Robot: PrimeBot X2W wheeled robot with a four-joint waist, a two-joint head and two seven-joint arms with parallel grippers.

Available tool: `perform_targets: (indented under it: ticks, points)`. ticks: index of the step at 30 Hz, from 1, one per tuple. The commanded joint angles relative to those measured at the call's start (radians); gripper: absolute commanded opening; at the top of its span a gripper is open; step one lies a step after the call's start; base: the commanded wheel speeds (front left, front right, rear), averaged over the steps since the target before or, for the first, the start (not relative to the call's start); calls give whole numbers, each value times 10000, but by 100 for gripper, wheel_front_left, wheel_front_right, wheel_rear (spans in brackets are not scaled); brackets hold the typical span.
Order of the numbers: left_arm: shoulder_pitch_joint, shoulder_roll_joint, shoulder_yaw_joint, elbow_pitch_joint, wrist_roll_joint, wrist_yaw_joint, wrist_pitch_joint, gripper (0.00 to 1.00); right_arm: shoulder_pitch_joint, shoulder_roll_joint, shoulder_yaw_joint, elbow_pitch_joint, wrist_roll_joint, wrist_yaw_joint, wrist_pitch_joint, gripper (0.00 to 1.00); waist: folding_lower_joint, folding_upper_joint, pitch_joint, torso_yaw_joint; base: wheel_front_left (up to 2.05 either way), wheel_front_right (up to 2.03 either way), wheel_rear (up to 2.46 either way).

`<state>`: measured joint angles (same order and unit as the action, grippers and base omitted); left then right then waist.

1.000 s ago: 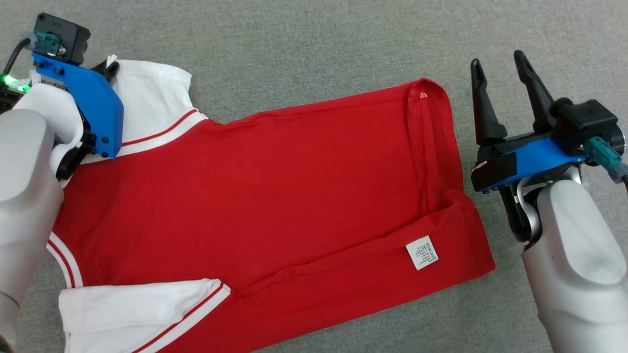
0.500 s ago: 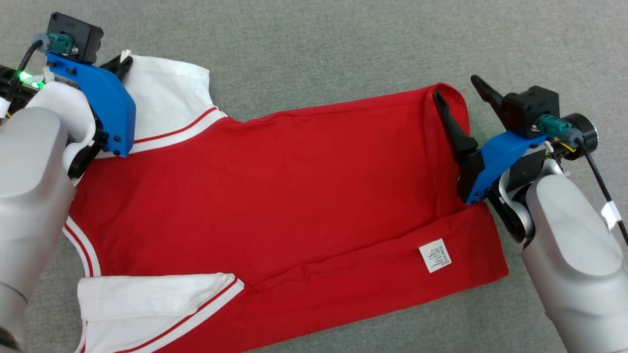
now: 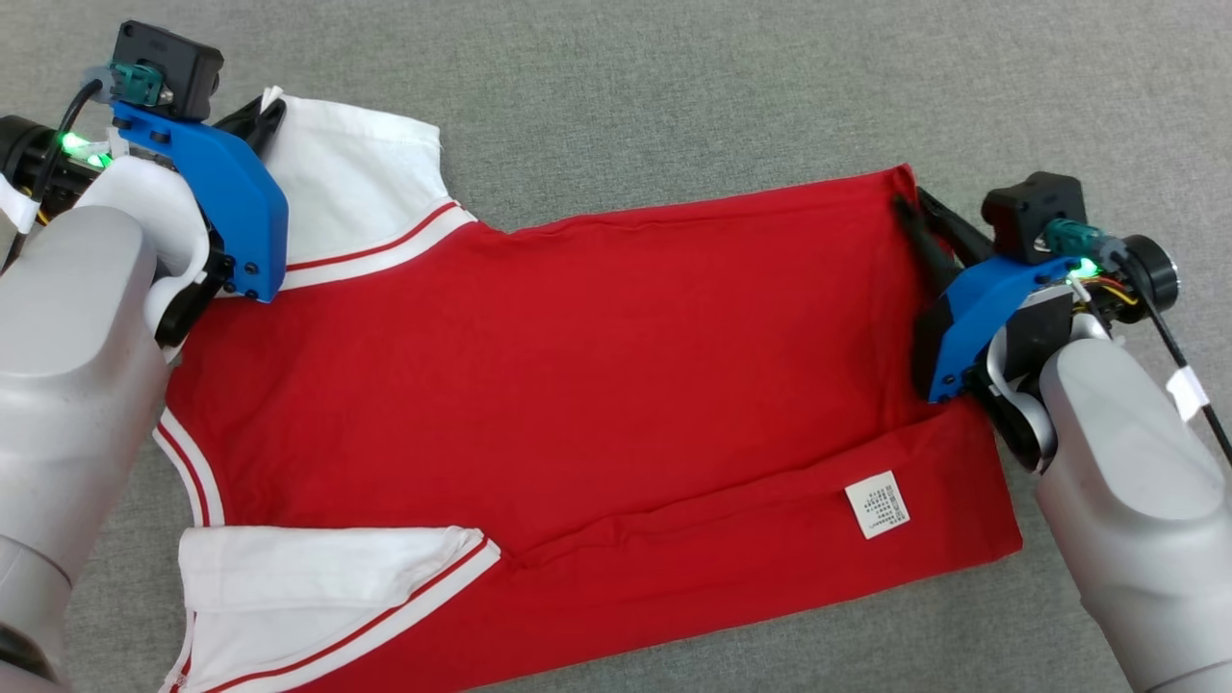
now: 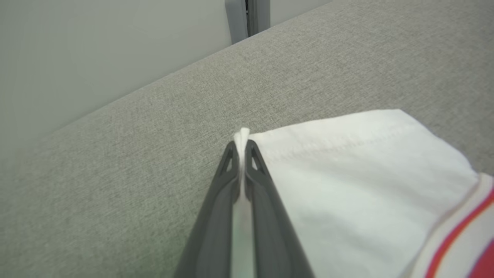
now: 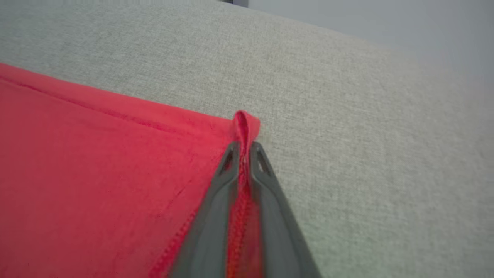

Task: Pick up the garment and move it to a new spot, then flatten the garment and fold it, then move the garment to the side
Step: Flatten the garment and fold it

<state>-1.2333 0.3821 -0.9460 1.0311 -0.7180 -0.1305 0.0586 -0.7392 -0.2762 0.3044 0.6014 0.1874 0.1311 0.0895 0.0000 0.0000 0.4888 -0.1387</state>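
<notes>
The garment (image 3: 587, 385) is a red T-shirt with white, red-striped sleeves, lying spread on the grey fabric surface with its near long edge folded over and a white care label (image 3: 877, 503) showing. My left gripper (image 3: 268, 108) is shut on the far corner of the upper white sleeve (image 3: 361, 188); white cloth is pinched between its fingers (image 4: 242, 143). My right gripper (image 3: 914, 207) is closing on the far right hem corner; a red fold pokes out past its tips (image 5: 244, 144). The second white sleeve (image 3: 318, 587) lies at the near left.
The grey fabric surface (image 3: 674, 96) stretches beyond the shirt on all sides. Its far edge meets a pale wall (image 4: 96, 46) in the left wrist view, with a grey upright post (image 4: 247, 17) behind it.
The right gripper swung in from beside the shirt, took the far right hem corner between its fingers and is closing on it. The whole picture has shifted right, so the camera moved.
</notes>
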Motion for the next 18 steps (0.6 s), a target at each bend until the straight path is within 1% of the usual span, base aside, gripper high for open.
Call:
perform_targets:
  ticks: [1, 9, 18]
  points:
    - [-151, -6, -68, 50, -78, 13, -112, 0, -161, -84, -90, 126, 27, -7, -199, 0, 0, 0, -25, 29, 0, 0, 0]
    - [-12, -21, -266, 53, -372, 13, -818, 0, -99, 39, -486, 557, -68, -7, -1441, 0, 0, 0, -428, 233, 0, 0, 0]
    - [674, 42, -466, -366, -569, 13, -1951, 0, 620, 46, -939, 961, 126, -7, -2643, 0, 0, 0, -1281, 628, 0, 0, 0]
